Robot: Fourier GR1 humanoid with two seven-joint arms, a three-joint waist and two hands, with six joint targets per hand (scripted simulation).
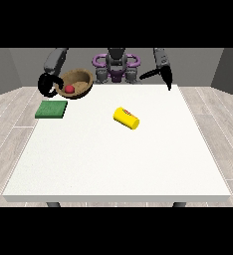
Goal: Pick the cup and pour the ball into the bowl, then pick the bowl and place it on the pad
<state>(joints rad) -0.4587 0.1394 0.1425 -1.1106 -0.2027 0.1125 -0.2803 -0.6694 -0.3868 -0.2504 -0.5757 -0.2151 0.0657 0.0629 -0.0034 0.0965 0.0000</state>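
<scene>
torso point(116, 63): grey, purple hoops | arms point(55, 59): grey | hands point(48, 83): black

The cup point(126, 118) is bright yellow with a small reddish mark on its side, and the ball point(69, 89) is red inside a brown bowl point(79, 79). The pad point(52, 109) is plain dark green, the table point(118, 159) plain white. Both hands point(48, 83) point(167, 79) are black, and the floor point(9, 114) shows pale grey planks.

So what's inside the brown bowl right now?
A red ball sits inside the brown bowl, which is tilted toward the camera. The near rim hides the bowl's lowest part.
</scene>
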